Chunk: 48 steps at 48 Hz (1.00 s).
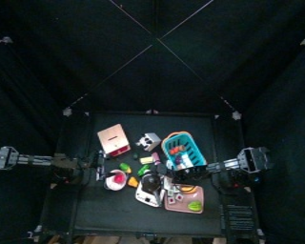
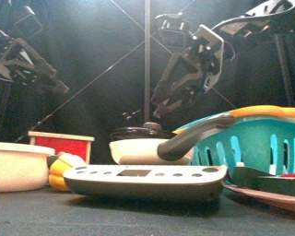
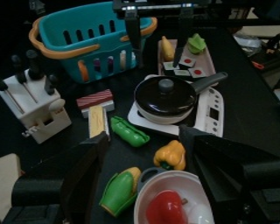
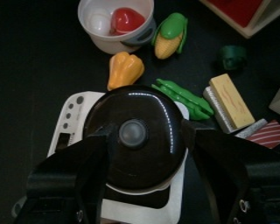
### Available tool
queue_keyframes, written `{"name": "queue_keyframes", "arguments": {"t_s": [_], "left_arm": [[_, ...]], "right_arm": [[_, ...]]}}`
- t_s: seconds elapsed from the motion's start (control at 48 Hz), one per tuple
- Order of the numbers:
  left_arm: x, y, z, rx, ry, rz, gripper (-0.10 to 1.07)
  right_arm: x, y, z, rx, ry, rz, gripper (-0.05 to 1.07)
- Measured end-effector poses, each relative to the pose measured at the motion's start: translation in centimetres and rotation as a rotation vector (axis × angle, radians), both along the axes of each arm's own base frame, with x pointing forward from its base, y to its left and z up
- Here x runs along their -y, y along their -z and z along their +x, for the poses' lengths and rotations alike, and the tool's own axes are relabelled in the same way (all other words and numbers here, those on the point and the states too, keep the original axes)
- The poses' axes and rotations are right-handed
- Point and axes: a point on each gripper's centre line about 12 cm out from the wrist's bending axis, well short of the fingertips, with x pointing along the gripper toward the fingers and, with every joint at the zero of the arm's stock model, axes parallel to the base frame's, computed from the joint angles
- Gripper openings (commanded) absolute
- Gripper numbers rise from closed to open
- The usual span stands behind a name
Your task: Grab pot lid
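Observation:
The pot lid (image 4: pixel 136 140) is black and domed, with a round knob in its middle. It sits on the pot (image 3: pixel 166 98), which stands on a white toy stove (image 2: pixel 144 180). My right gripper (image 4: pixel 140 171) hangs straight over the lid, open, one jaw on each side and nothing held. In the front view the right gripper (image 2: pixel 162 103) ends a little above the lid (image 2: pixel 144 134), not touching it. My left gripper (image 3: pixel 143 175) is open and empty, back from the stove near the bowl.
A teal basket (image 2: pixel 254 138) stands right of the pot and a red box (image 2: pixel 62 143) to its left. A white bowl (image 3: pixel 166 201) holds a red tomato. Corn (image 4: pixel 171 31), an orange pepper (image 4: pixel 125 68), a green pod (image 4: pixel 184 98) and a knife block (image 3: pixel 31 105) lie around the stove.

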Motion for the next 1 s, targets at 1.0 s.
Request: {"name": "queue_keyframes", "arguments": {"t_s": [1.0], "left_arm": [[-0.3, 1.0, -2.2, 0.036, -0.025, -0.014, 0.98]], "right_arm": [[-1.0, 2.6, 1.6, -0.079, 0.01, -0.051, 0.82]]}}
